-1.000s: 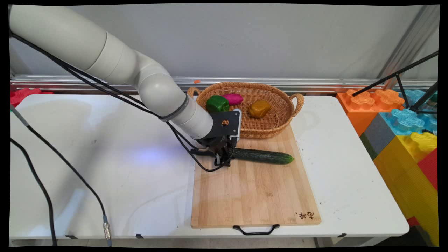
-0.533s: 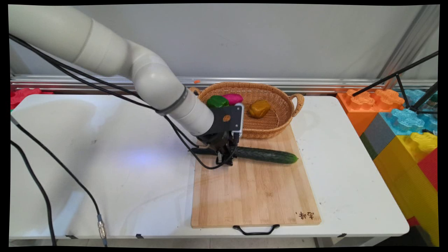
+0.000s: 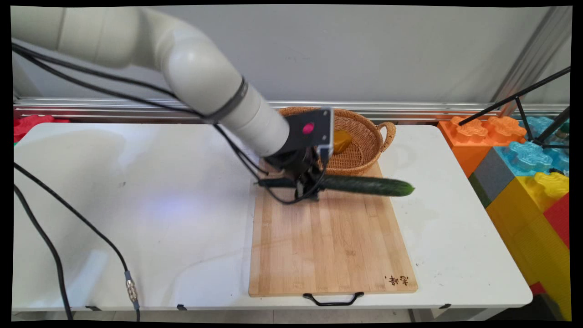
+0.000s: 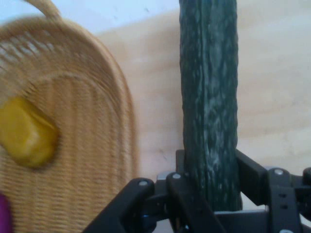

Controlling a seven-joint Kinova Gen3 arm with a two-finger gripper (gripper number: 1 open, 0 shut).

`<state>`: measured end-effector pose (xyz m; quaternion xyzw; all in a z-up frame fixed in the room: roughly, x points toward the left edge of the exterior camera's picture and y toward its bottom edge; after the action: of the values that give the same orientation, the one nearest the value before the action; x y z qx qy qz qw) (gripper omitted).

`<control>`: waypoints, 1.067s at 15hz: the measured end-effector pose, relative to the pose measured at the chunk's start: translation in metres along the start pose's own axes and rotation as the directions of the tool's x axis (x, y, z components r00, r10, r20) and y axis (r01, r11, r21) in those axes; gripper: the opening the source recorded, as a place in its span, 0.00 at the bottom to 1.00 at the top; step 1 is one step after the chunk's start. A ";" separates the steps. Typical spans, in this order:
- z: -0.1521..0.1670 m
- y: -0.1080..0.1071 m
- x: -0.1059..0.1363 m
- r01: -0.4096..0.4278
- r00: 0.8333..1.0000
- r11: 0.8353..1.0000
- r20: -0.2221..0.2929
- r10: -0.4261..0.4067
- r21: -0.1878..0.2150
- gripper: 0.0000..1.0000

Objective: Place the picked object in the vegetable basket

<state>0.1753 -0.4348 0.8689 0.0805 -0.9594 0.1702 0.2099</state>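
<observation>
one cucumber [image 3: 366,186], one basket [image 3: 364,150], one board [image 3: 330,246]

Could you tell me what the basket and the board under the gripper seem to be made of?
The basket looks like woven wicker: tan strands in ribbed rows, with looped handles. The cutting board looks like bamboo or light wood: parallel glued strips, matte, with a black handle at its near edge.

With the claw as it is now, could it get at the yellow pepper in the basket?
Probably not yet: the claw is shut on the cucumber. The yellow pepper lies uncovered in the open-topped basket close by, so nothing else blocks it.
</observation>
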 end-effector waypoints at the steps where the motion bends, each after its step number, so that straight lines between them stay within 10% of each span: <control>1: -0.007 -0.005 0.008 -0.009 1.000 1.000 -0.010 0.009 0.018 0.00; 8: -0.022 -0.061 0.023 -0.059 0.997 0.985 -0.041 0.066 0.159 0.00; 16: 0.029 -0.105 -0.022 -0.012 0.999 0.989 -0.029 0.017 0.144 0.00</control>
<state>0.2077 -0.5414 0.8653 0.0858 -0.9419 0.2417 0.2168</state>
